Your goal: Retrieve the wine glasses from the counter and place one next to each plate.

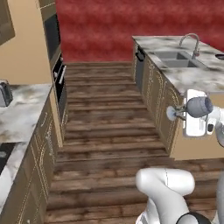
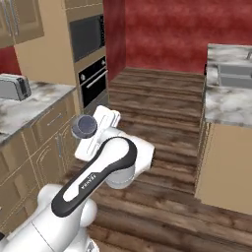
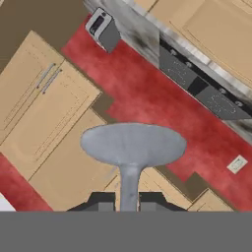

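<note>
My gripper (image 3: pixel 129 203) is shut on the thin stem of a grey-blue wine glass (image 3: pixel 132 143), whose round foot faces the hand camera. Seen from the left of the base, the wine glass (image 1: pixel 199 106) lies sideways in the air beside the island, held by the gripper (image 1: pixel 184 112). From the right of the base, its rounded bowl (image 2: pixel 84 126) sticks out left of the gripper (image 2: pixel 96 130), above the wooden floor. The marble counter (image 1: pixel 22 114) (image 2: pixel 34 103) runs along the left. A dark plate is partly in view on the island, at the right edge of the left base view.
A silver toaster (image 1: pixel 4 93) (image 2: pixel 14 86) (image 3: pixel 103 30) stands on the counter. A black wall oven (image 1: pixel 59 81) (image 2: pixel 92 78) is set in the tan cabinets. The marble island (image 1: pixel 197 78) (image 2: pixel 226 103) with sink and faucet (image 1: pixel 190 43) lies right. Wooden floor (image 1: pixel 105 127) runs between them.
</note>
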### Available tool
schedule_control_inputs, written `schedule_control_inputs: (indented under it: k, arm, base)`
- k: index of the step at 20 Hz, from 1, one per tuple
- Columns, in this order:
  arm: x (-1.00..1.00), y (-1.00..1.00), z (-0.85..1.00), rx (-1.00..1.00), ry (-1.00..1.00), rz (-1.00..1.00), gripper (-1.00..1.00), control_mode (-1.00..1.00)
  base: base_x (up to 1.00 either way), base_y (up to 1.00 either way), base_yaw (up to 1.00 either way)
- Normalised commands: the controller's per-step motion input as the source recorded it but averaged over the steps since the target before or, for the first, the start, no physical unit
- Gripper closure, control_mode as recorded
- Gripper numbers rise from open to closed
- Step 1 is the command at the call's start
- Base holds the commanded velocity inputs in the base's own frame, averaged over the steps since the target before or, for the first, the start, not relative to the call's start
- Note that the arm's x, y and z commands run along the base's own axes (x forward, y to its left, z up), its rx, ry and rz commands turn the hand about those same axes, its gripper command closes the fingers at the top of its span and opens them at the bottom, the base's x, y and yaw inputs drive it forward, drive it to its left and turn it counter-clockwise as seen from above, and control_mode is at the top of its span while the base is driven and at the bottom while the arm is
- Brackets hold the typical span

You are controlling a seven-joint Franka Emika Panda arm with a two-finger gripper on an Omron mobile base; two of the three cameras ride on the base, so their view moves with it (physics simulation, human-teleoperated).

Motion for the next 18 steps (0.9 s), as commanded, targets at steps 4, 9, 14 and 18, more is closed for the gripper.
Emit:
schedule_control_inputs:
  k: [4,9,14,18]
  arm:
    - [0.0,0.0,0.0,0.0,0.0,0.0,1.0,1.0]
    - [0.0,0.0,0.0,0.0,0.0,0.0,1.0,1.0]
    - [0.0,0.0,0.0,0.0,0.0,0.0,1.0,1.0]
    - [0.0,0.0,0.0,0.0,0.0,0.0,1.0,1.0]
  base:
    - [0.0,-1.0,-0.36]
    - [0.0,-1.0,-0.16]
    - [0.59,-1.0,-0.01]
    - [1.0,-1.0,0.01]
